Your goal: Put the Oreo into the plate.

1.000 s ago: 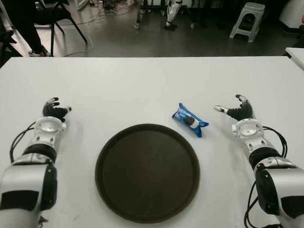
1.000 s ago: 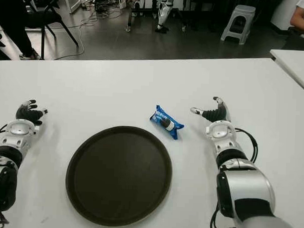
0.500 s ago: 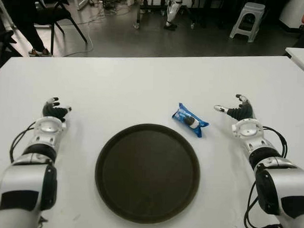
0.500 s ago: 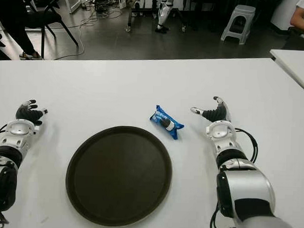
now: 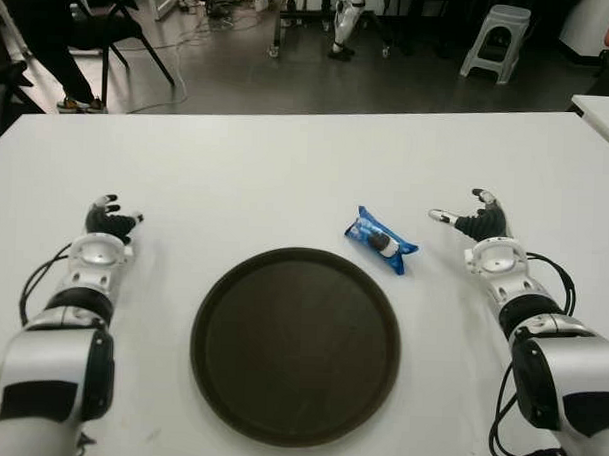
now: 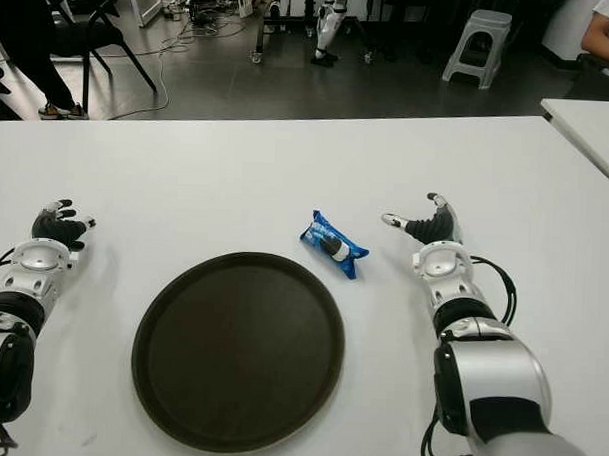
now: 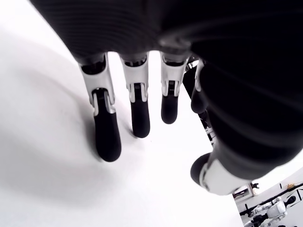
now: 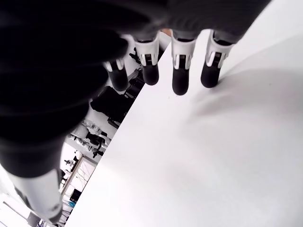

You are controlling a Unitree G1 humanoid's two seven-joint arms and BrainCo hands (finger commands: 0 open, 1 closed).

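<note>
One blue Oreo packet [image 5: 381, 240] lies flat on the white table [image 5: 287, 167], angled, just beyond the far right rim of the round dark plate [image 5: 295, 345] and not touching it, so the Oreo is outside the plate; the plate holds nothing and sits near the robot, centred between its two arms. To the right of the packet, a little apart from it, is the right hand [image 5: 470, 222], its fingers [image 8: 181, 71] spread and extended over the table with the thumb pointing toward the packet, holding nothing. Far on the other side, well left of the plate, is the left hand [image 5: 109, 219], its fingers [image 7: 106, 127] also spread and straight, holding nothing. Beyond the table's far edge is a dark floor with a black chair [image 5: 106, 26], a light grey plastic stool [image 5: 497, 37], cables, and the lower legs of a person at the upper left
</note>
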